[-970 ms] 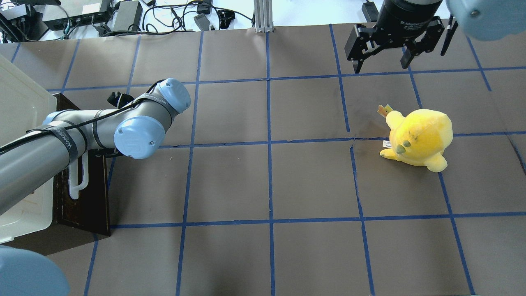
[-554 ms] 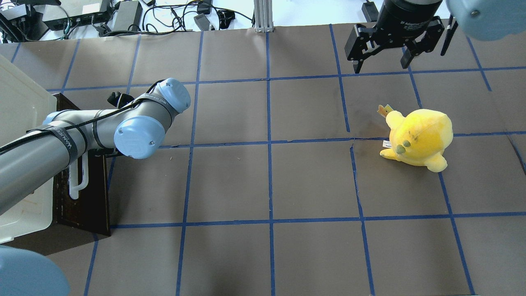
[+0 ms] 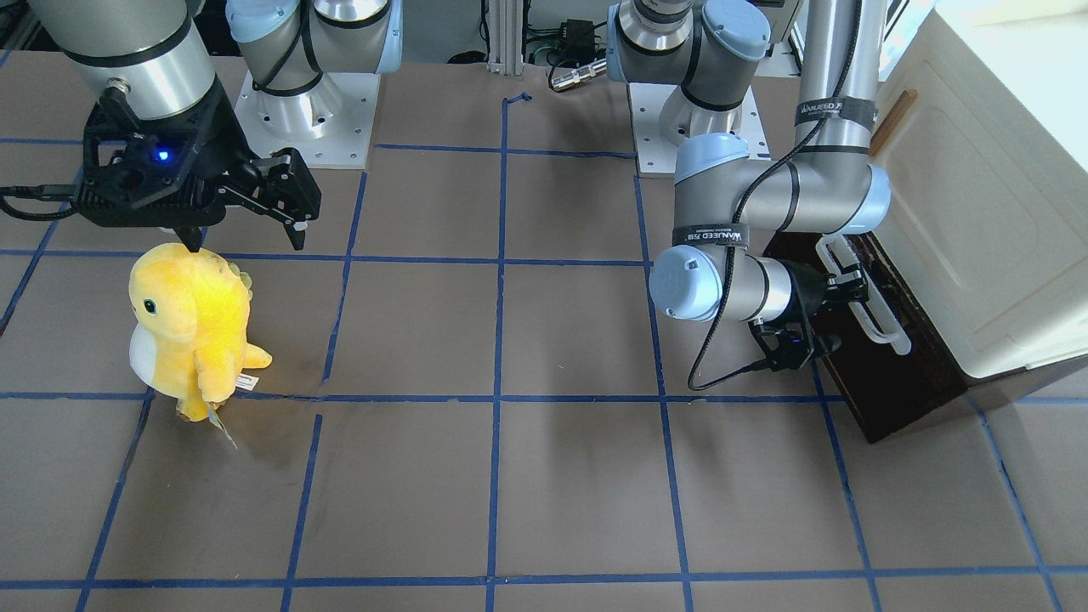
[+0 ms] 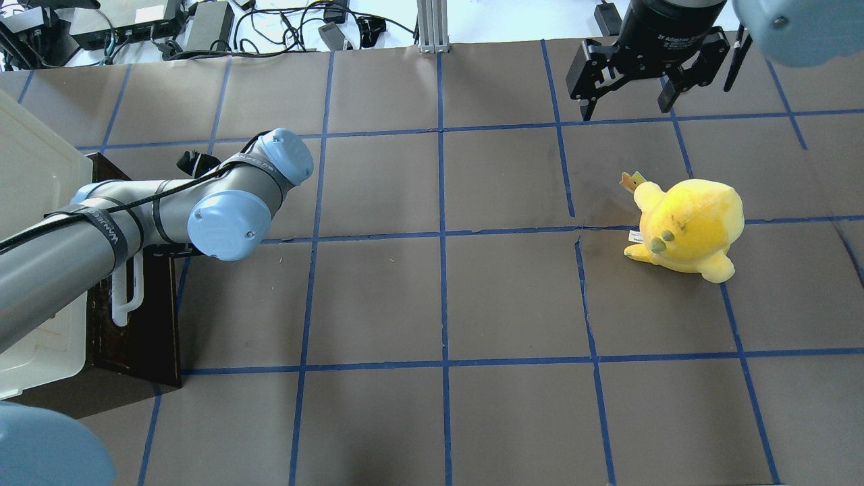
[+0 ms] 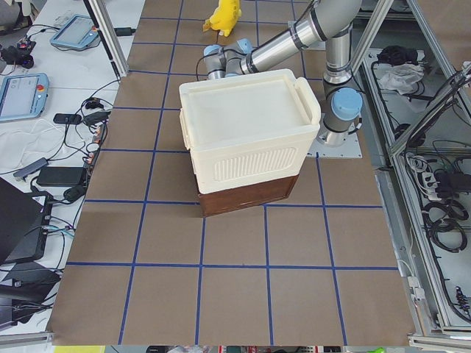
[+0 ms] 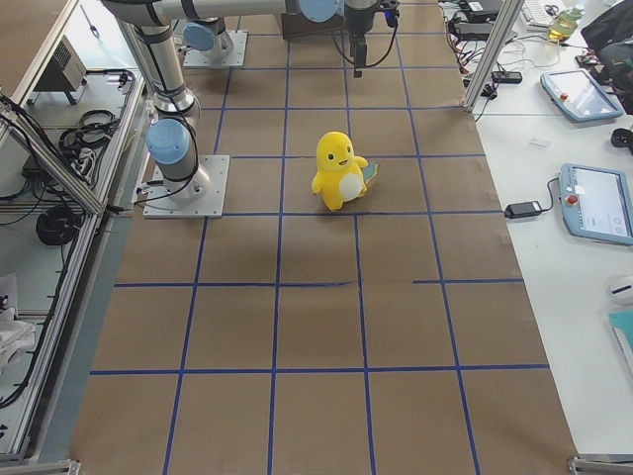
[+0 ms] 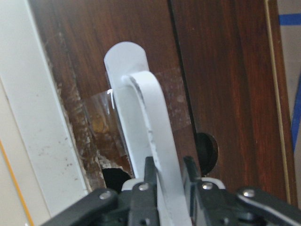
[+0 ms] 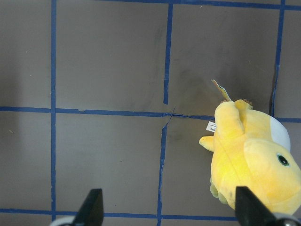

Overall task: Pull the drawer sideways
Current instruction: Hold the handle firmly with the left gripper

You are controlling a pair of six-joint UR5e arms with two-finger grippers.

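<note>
The drawer (image 4: 145, 324) has a dark brown wooden front at the foot of the cream cabinet (image 4: 34, 175), at the table's left edge. Its long white bar handle (image 4: 127, 297) runs along the front. In the left wrist view my left gripper (image 7: 169, 175) is shut on the handle (image 7: 146, 117), one finger on each side of the bar. In the front-facing view the left gripper (image 3: 837, 293) is at the handle (image 3: 875, 319) and the drawer front (image 3: 892, 382) lies close to the cabinet. My right gripper (image 4: 626, 108) is open and empty, far right.
A yellow plush toy (image 4: 688, 226) stands on the right half of the table, just in front of the right gripper (image 3: 246, 240), and also shows in the right wrist view (image 8: 249, 160). The brown mat has blue tape grid lines. Cables and boxes lie beyond the far edge.
</note>
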